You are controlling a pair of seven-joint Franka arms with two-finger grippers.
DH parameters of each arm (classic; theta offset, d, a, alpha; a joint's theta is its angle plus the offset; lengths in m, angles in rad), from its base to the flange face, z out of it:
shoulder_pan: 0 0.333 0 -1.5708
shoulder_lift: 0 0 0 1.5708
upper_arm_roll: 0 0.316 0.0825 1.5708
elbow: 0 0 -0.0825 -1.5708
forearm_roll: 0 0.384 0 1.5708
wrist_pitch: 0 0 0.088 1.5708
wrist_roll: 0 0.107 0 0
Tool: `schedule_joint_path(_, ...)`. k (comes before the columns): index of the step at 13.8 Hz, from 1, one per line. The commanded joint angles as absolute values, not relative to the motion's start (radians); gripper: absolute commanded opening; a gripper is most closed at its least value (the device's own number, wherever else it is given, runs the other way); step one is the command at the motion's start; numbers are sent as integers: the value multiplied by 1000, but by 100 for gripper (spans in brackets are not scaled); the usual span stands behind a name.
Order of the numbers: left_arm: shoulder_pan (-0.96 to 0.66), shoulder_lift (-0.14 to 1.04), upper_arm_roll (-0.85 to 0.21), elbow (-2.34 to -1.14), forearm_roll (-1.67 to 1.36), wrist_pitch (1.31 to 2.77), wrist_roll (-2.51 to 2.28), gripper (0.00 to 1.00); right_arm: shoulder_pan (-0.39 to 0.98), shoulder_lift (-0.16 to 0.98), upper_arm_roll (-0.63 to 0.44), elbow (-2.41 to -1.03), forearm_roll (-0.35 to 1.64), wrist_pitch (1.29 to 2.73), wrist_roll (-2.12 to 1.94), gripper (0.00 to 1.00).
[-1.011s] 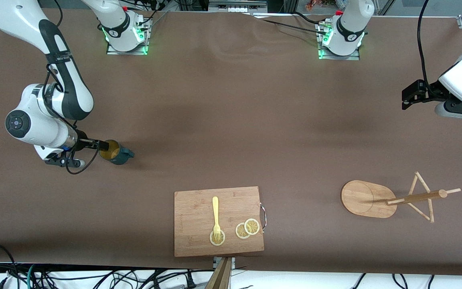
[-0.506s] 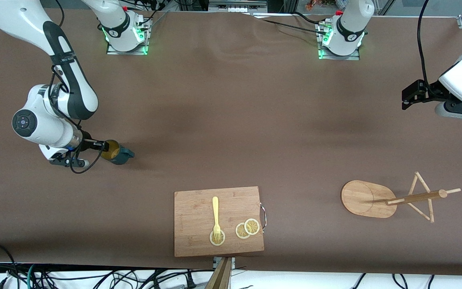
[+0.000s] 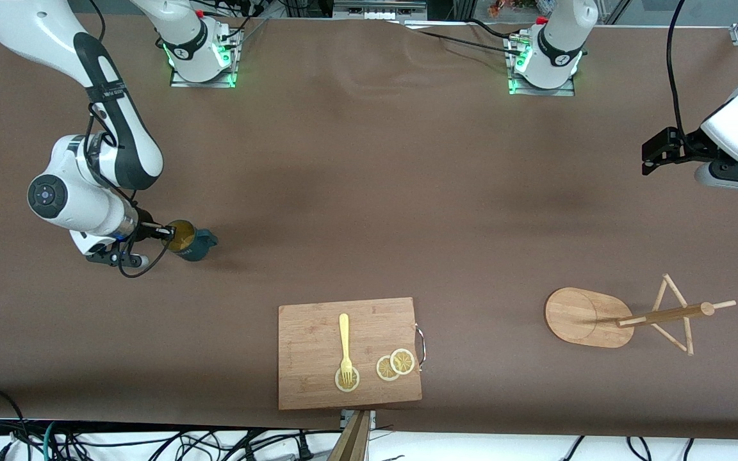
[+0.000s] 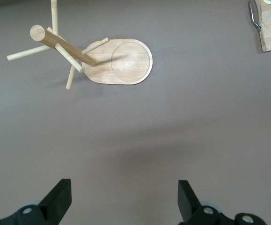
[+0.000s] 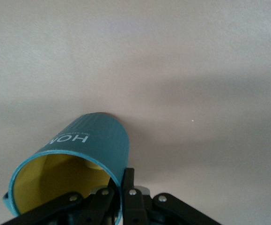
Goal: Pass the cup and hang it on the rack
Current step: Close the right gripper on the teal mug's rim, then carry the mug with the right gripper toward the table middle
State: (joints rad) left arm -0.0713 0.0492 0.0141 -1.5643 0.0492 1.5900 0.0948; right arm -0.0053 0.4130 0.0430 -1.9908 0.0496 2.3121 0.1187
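The cup [image 3: 191,242] sits near the right arm's end of the table [image 3: 369,192], about midway between the base edge and the camera edge, its yellow inside showing and its handle pointing toward the table's middle. In the right wrist view the cup [image 5: 74,164] appears tilted, white lettering on its ribbed teal wall. The right gripper [image 3: 165,234] is clamped on the cup's rim, one finger inside, one outside.

The rack [image 3: 606,317] stands near the left arm's end, close to the camera edge: oval base, central post, thin pegs. The left wrist view shows the same rack [image 4: 98,58] from above.

The left gripper [image 3: 654,150] hangs over the left arm's end of the table, fingers spread wide and holding nothing; the arm waits. Its dark fingertips [image 4: 60,197] show apart over bare surface.

A cutting board [image 3: 318,352] lies at the middle of the camera edge, with a metal handle toward the rack. On it: a pale yellow fork [image 3: 344,342] and three lemon slices [image 3: 396,365], the fork's tines on one slice.

Surface: brown cloth, faint wrinkles near the base edge. Both arm bases [image 3: 201,54] show green lights. Loose cables [image 3: 119,445] run along the floor below the camera edge.
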Motion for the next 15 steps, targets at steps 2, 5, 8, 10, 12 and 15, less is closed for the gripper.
schedule_joint_path(2, -69, 55, 9, -1540, 75, 1575, 101, 100, 4, 403, 113, -1915, 61, 2312, 167, 0)
schedule_joint_path(5, -69, 55, 9, -1540, 75, 1577, 101, 100, 115, 426, 130, -1844, 61, 2310, 352, 0)
schedule_joint_path(8, -69, 57, 9, -1540, 75, 1577, 101, 100, 273, 498, 130, -1738, 60, 2310, 614, 0)
schedule_joint_path(10, -69, 57, 9, -1540, 75, 1577, 101, 100, 363, 567, 129, -1640, 58, 2310, 803, 0)
schedule_joint_path(12, -69, 58, 9, -1540, 75, 1578, 101, 100, 451, 632, 129, -1559, 54, 2310, 940, 0)
schedule_joint_path(15, -69, 58, 9, -1540, 77, 1578, 101, 100, 569, 718, 126, -1456, 46, 2310, 1104, 0)
